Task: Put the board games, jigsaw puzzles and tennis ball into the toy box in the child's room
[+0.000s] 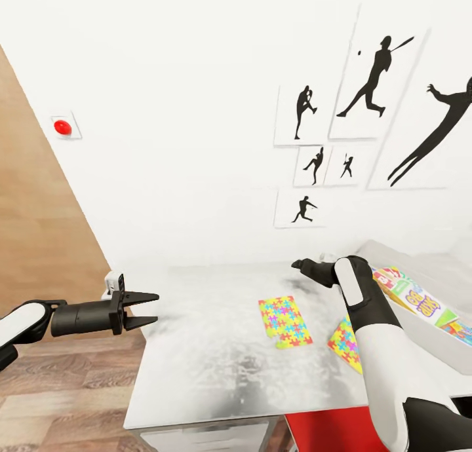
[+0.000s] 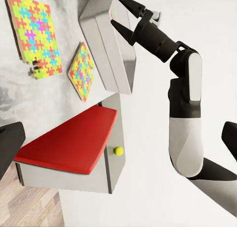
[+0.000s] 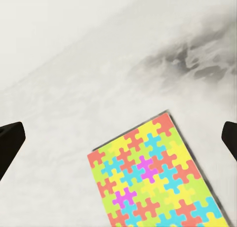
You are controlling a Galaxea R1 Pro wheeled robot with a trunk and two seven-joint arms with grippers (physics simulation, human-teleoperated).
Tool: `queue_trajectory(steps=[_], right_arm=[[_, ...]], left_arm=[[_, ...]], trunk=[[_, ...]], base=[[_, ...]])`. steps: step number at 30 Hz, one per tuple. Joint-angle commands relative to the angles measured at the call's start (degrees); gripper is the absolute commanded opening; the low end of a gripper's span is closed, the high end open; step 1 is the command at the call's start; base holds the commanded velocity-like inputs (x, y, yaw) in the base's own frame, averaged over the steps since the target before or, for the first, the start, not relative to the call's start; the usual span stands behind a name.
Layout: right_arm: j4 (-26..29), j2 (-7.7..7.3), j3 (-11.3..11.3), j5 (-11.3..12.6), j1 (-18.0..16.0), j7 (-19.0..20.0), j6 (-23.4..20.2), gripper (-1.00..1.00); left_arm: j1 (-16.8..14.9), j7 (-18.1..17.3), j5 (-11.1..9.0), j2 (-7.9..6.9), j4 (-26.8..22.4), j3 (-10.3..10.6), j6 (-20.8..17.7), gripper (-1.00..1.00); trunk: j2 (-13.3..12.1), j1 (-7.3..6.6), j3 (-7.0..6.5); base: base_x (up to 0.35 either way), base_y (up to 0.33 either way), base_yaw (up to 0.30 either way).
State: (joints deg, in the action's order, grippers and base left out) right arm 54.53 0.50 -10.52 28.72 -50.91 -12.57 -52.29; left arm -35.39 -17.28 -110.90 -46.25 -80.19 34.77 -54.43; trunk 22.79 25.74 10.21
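Two jigsaw puzzles lie flat on the table [image 1: 210, 347]: one [image 1: 285, 321] near the middle, the other [image 1: 345, 339] partly under my right forearm. The toy box [image 1: 429, 340] stands at the right with printed board games [image 1: 413, 299] in it. My right gripper [image 1: 299, 264] hovers open over the table's back, above the first puzzle [image 3: 153, 177]. My left gripper [image 1: 147, 310] hangs open and empty just off the table's left end. A small yellow-green round knob sits on the face of a red-topped unit [image 2: 69, 143].
The white wall behind carries black baseball-player silhouette pictures [image 1: 370, 78] and a red button plate [image 1: 63, 127]. Wood-plank floor [image 1: 59, 399] lies left of the table. A red panel [image 1: 328, 429] shows below the table's front edge, beside the white drawer unit [image 1: 210, 435].
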Motion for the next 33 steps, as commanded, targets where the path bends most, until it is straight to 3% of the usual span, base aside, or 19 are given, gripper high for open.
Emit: queue_trajectory(steps=[1,12,18,21,33], right_arm=[[0.1,0.07,-0.1,0.6,-0.1,-0.5,-0.2,1.00],[0.2,0.62,0.2,0.5,-0.1,-1.0,0.0,1.00],[-0.1,1.10,3.5,-3.2,-0.2,-7.4,-0.5,1.00],[-0.4,1.46,4.1,-3.8,-0.4,-9.3,-0.6,1.00],[-11.7,1.98,4.6,-4.2,-4.6,-10.2,0.7,1.00]], left_arm=[[-0.1,-0.5,0.2,-0.07,0.0,0.2,0.0,1.00],[-0.1,-0.6,0.2,-0.08,0.0,0.2,-0.1,1.00],[-0.1,-0.7,0.2,-0.15,0.0,0.2,-0.2,1.00],[-0.1,-0.7,0.2,-0.15,0.0,0.2,-0.2,1.00],[-0.1,-0.8,0.1,-0.15,-0.1,0.2,-0.6,1.00]], trunk=[[0.1,0.04,0.13],[0.1,0.04,0.13],[0.1,0.04,0.13],[0.1,0.04,0.13],[0.1,0.04,0.13]], base=[[0.000,0.000,-0.031],[0.000,0.000,-0.005],[0.000,0.000,0.000],[0.000,0.000,0.000],[0.000,0.000,0.000]])
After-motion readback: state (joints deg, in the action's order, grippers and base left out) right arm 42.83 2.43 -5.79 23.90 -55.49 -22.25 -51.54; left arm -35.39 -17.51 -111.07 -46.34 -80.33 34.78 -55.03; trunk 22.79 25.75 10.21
